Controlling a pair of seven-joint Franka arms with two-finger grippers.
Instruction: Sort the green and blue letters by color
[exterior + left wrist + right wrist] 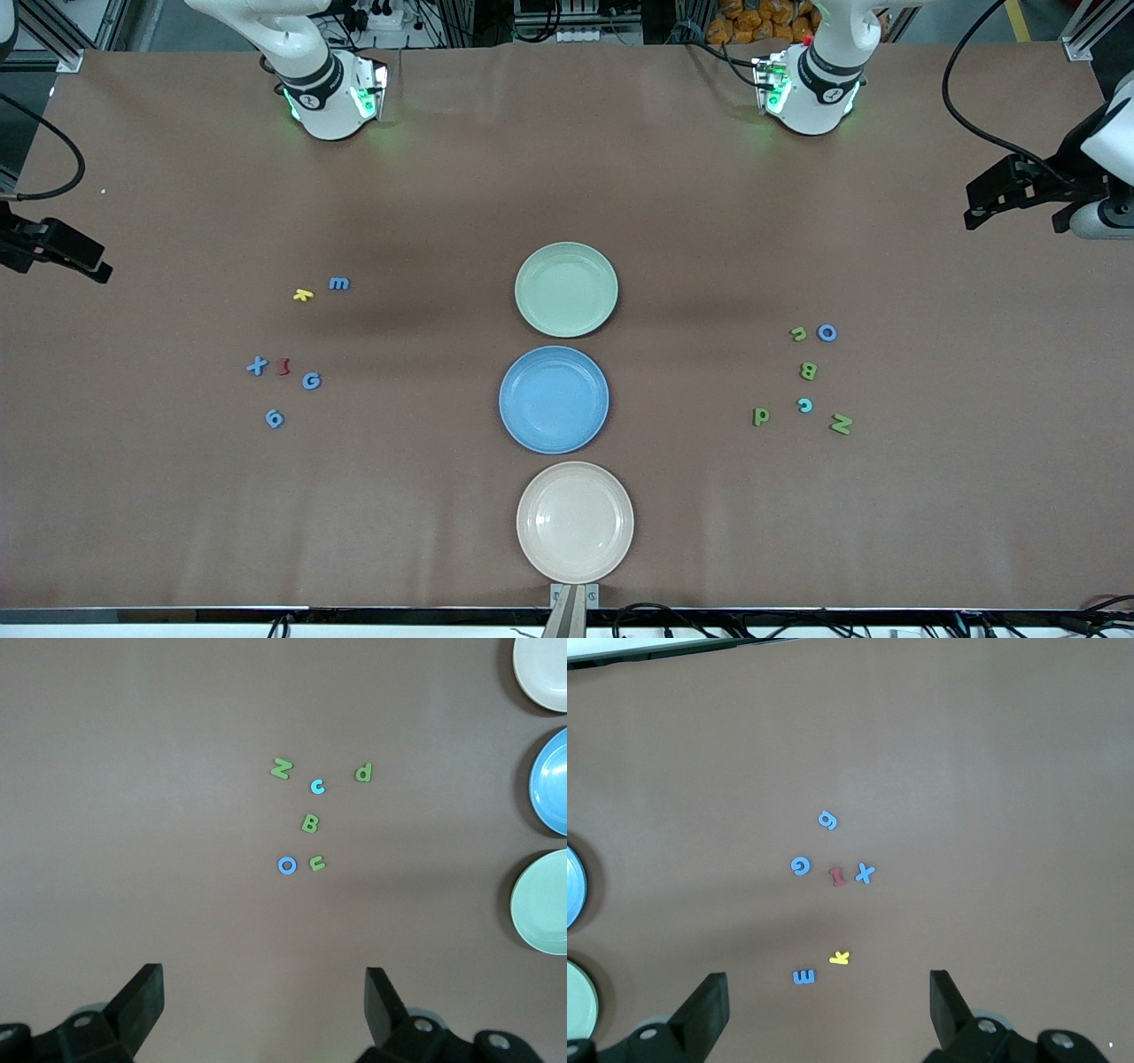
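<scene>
Blue letters m [339, 283], X [257, 365], G [311, 381] and a 9-like one [275, 418] lie toward the right arm's end of the table. Green hook [798, 333], B [808, 370], p [761, 416] and N [841, 424] lie toward the left arm's end, with a blue O [827, 332] and a cyan c [804, 405] among them. My left gripper [266, 992] is open and empty, high above the table beside the green group. My right gripper [828, 997] is open and empty, high beside the blue group.
Three plates stand in a row at mid-table: pale green [566, 289] farthest from the front camera, blue [554, 399] in the middle, beige [575, 521] nearest. A yellow letter [303, 294] lies beside the m and a red I [283, 366] lies between X and G.
</scene>
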